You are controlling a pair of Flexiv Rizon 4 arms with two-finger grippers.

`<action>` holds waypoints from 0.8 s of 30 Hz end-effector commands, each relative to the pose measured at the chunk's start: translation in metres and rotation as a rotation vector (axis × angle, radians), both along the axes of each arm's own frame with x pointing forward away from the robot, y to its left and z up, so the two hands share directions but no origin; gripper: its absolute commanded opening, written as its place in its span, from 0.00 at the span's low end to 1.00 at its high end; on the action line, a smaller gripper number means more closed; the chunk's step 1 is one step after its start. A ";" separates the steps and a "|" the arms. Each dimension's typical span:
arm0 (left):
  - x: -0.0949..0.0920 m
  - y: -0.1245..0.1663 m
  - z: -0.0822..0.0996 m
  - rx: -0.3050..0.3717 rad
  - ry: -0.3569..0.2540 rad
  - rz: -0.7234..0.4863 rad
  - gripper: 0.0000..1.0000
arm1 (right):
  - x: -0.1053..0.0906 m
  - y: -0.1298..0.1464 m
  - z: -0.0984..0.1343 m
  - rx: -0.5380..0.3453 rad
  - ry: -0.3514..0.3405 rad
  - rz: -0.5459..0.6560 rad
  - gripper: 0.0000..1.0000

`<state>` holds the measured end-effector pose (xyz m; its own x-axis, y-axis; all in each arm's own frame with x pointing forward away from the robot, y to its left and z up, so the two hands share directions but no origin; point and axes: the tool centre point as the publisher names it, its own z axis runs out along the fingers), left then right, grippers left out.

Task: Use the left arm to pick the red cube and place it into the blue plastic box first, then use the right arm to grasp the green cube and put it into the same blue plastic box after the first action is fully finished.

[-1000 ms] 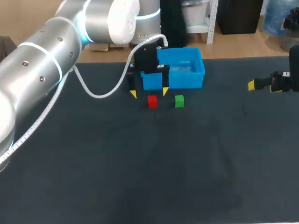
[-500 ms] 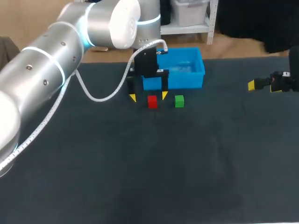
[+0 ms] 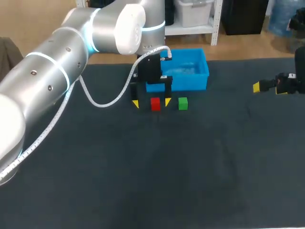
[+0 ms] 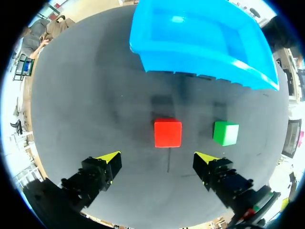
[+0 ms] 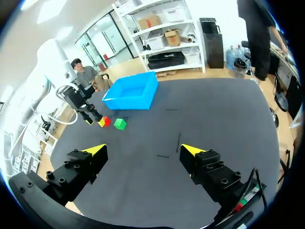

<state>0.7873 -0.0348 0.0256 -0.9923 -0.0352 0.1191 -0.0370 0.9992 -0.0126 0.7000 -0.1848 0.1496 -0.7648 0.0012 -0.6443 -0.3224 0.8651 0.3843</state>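
The red cube (image 3: 155, 103) rests on the dark table just in front of the blue plastic box (image 3: 193, 81), with the green cube (image 3: 183, 103) to its right. My left gripper (image 3: 151, 102) hangs open over the red cube, one yellow tip on each side, touching nothing. In the left wrist view the red cube (image 4: 167, 133) lies just ahead of the open left gripper (image 4: 158, 159), the green cube (image 4: 225, 133) beside it, the blue box (image 4: 205, 52) beyond. My right gripper (image 3: 264, 87) stands open at the right, far from both cubes. From the right wrist, the right gripper (image 5: 143, 150) holds nothing.
The blue box stands near the table's far edge (image 3: 248, 59). A white cable (image 3: 102, 95) loops from my left arm down near the table, left of the red cube. Wide dark tabletop (image 3: 157, 171) stretches in front of the cubes.
My left gripper has come down slightly, and its tips still flank the red cube. The right arm has not moved.
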 end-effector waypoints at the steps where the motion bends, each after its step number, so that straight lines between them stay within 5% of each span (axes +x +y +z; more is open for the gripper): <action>1: 0.011 -0.002 -0.003 0.004 0.067 0.002 1.00 | 0.000 0.000 0.000 -0.002 0.001 -0.001 1.00; 24: 0.031 -0.006 -0.017 0.019 0.085 -0.001 1.00 | 0.000 0.000 0.000 -0.002 0.001 -0.001 1.00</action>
<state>0.8056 -0.0346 0.0096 -0.9974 -0.0403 0.0601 -0.0405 0.9992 -0.0020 0.7000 -0.1848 0.1496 -0.7648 0.0012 -0.6443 -0.3224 0.8651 0.3843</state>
